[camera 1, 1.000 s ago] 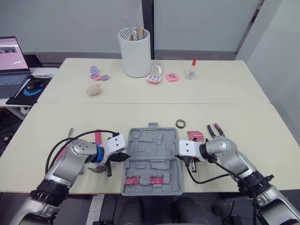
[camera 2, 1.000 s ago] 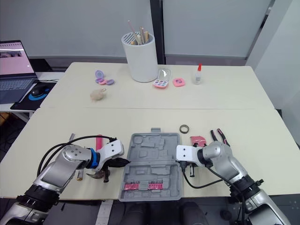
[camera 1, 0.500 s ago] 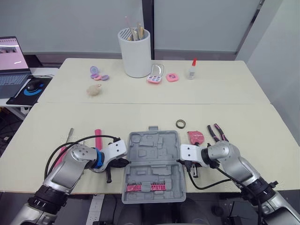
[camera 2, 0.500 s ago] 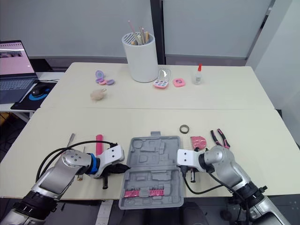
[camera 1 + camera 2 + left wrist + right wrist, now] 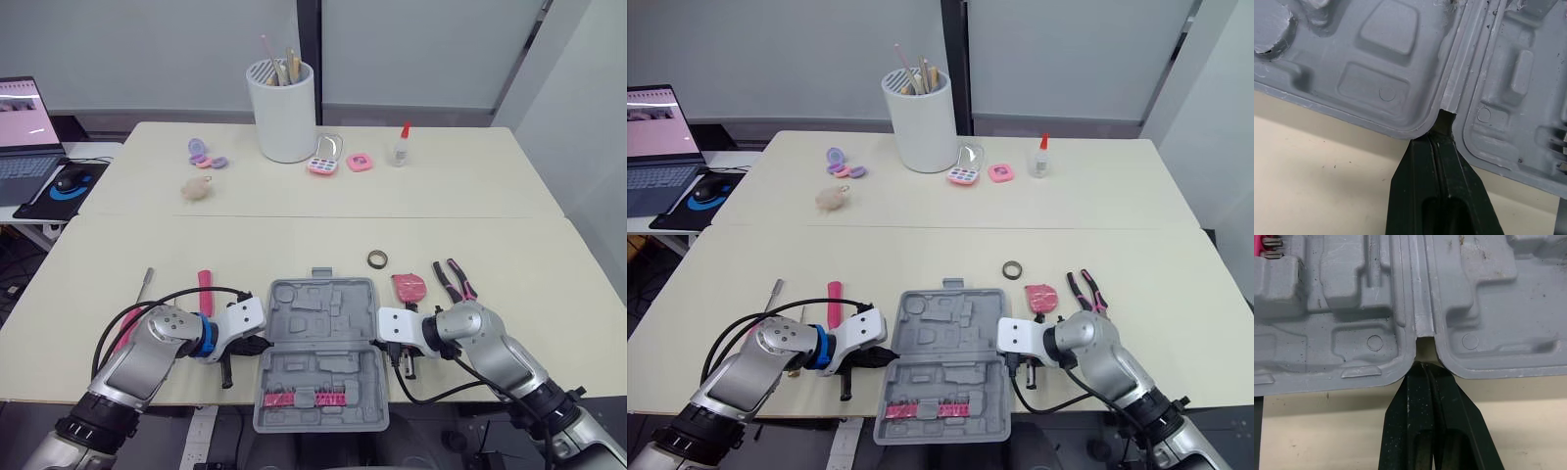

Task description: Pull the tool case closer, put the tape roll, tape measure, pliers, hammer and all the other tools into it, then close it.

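At the far left a laptop and a mouse sat on a side desk, apart from the work table. On the table's near left lay a thin metal tool and, just to its right, a pink tool, both outside the case. The left gripper had its two fingers pressed together, holding nothing, their tips set into the notch at the left end of the hinge. The tool case lay open and flat at the middle of the near table, its nearer half reaching over the front edge and carrying a row of pink bits; the moulded pockets held no other tools. The right gripper was likewise pressed together and empty, its tips just short of the notch at the hinge's right end. Right of the case and beyond that gripper lay the tape roll, then the pink tape measure, then the pliers. On the far half of the table stood a white cup of brushes, with small cosmetic cases and a glue bottle nearby.
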`<state>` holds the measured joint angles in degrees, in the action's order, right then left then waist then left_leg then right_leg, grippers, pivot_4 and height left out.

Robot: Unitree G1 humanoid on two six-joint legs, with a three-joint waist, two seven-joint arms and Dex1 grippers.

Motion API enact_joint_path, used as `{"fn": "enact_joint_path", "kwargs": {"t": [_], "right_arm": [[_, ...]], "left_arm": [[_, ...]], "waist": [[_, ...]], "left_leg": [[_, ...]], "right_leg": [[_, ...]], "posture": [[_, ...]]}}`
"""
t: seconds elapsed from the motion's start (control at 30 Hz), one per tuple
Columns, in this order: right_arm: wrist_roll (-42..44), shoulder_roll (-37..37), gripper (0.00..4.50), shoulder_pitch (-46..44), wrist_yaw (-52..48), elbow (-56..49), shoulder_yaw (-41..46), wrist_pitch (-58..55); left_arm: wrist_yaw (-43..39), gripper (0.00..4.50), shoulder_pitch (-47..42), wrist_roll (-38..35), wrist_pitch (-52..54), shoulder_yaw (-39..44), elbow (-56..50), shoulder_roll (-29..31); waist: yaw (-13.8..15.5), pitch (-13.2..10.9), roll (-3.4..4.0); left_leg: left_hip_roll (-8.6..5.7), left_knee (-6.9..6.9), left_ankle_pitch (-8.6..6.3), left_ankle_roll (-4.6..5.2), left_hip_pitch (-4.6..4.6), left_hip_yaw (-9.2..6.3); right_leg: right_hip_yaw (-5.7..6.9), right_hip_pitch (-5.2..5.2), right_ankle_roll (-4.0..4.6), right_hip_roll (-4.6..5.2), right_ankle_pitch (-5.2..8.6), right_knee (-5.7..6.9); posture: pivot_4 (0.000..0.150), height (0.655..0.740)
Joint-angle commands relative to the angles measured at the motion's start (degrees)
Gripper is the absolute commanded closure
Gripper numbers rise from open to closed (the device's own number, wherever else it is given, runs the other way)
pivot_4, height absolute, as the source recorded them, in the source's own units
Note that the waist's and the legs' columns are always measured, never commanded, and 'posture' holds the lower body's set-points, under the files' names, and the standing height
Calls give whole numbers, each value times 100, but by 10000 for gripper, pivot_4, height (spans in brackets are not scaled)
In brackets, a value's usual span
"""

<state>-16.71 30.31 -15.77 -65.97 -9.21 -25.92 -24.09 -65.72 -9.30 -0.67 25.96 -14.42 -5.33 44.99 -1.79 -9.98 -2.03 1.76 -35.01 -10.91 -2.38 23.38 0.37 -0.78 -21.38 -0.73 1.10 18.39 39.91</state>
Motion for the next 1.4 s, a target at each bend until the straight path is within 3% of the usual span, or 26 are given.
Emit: {"fn": "enact_joint_path", "kwargs": {"t": [0.03, 0.8, 1.4], "right_arm": [[285, -115, 44864, 115, -107, -333, -321, 26], [236, 73, 44864, -28, -12, 3, -157, 221], [921, 874, 44864, -332, -158, 327, 486, 559]], "left_arm": [[-165, 45000, 95, -154, -57, -279, -337, -93], [-121, 45000, 142, -121, -120, -185, -239, 37], [26, 45000, 244, -610, -345, 745, -18, 346]], "waist": [[0, 0, 0], [-1, 2, -3], [4, -1, -4]], "left_leg": [[0, 0, 0, 0, 0, 0], [0, 0, 0, 0, -2, 0], [1, 0, 0, 0, 0, -1]], "right_leg": [[0, 0, 0, 0, 0, 0], [0, 1, 0, 0, 0, -1], [0, -1, 0, 2, 0, -1]], "posture": [[1500, 7400], [1500, 7400], [1500, 7400]]}}
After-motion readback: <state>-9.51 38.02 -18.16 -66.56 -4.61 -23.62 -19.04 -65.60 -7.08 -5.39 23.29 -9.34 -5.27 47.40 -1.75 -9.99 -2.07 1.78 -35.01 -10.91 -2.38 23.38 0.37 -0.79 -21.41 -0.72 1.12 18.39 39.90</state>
